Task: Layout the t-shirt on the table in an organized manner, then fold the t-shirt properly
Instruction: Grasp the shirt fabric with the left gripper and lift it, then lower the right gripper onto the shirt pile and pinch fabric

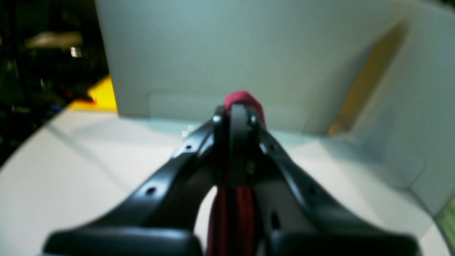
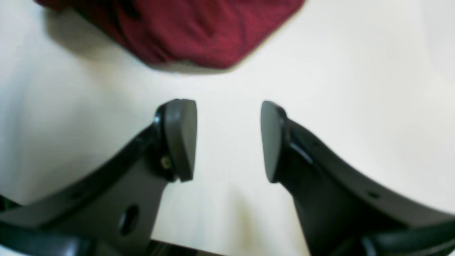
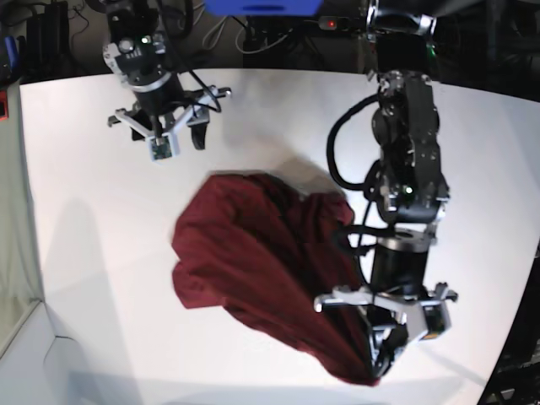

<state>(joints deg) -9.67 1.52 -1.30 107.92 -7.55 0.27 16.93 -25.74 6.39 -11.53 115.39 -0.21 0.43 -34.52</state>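
The dark maroon t-shirt [image 3: 253, 261] lies crumpled in a heap on the white table [image 3: 84, 211]. In the base view my left gripper [image 3: 378, 364] is at the heap's near right corner, shut on a bunch of the fabric. The left wrist view shows the t-shirt [image 1: 243, 99] poking out past the closed fingertips of the left gripper [image 1: 239, 112], with more cloth hanging below. My right gripper [image 3: 169, 139] hovers over bare table beyond the shirt's far edge. In its own view the right gripper [image 2: 227, 140] is open and holds nothing, the t-shirt [image 2: 192, 32] just ahead of its fingertips.
White upright panels [image 1: 231, 53] stand behind the table in the left wrist view, with a yellow object [image 1: 103, 94] at the left. A white side panel [image 3: 17, 211] borders the table's left edge. Cables and dark equipment [image 3: 253, 38] crowd the far edge.
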